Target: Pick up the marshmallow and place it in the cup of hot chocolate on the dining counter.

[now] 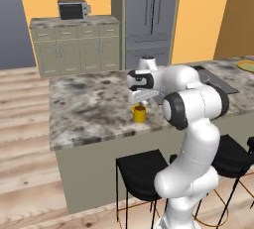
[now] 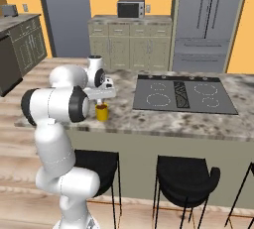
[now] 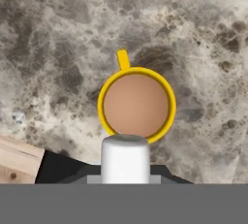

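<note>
marshmallow (image 3: 124,159): clamped in gripper (image 1: 139,100), just above cup of hot chocolate (image 3: 136,104)
cup: on tabletop (image 1: 89,109), near edge

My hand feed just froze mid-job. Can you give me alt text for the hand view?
Looking straight down, the white marshmallow sits at the bottom of the view, held in the shut gripper, just short of the yellow cup of hot chocolate. The cup stands on the marbled dining counter, its handle pointing to the view's top. The brown liquid surface shows no marshmallow in it yet.
</note>
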Tool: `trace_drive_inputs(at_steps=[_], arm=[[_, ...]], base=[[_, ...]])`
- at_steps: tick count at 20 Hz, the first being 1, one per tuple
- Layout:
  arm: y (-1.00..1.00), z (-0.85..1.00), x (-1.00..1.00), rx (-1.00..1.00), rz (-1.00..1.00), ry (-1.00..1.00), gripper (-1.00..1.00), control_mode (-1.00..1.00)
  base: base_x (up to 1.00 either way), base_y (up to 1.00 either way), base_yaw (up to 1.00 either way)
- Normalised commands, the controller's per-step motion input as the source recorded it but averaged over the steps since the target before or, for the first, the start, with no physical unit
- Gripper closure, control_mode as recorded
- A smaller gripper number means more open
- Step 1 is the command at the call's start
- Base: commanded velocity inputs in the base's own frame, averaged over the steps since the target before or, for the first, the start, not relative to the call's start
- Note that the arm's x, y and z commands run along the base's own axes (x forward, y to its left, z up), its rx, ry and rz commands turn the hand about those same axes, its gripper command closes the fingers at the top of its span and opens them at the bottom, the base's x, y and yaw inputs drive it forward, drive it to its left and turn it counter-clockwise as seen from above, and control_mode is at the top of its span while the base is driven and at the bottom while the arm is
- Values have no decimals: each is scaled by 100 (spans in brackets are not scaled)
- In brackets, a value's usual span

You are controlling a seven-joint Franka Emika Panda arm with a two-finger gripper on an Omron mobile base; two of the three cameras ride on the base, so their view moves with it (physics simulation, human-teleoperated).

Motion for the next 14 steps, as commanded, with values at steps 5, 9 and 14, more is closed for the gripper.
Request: trace_drive_inputs(at_steps=[5, 9, 14], arm=[[3, -22, 50, 0, 0, 2, 100, -100], [0, -24, 44, 0, 0, 3, 100, -100], [0, -23, 3, 0, 0, 0, 100, -100]], base=[[0, 0, 0], [0, 0, 0], [0, 0, 0]])
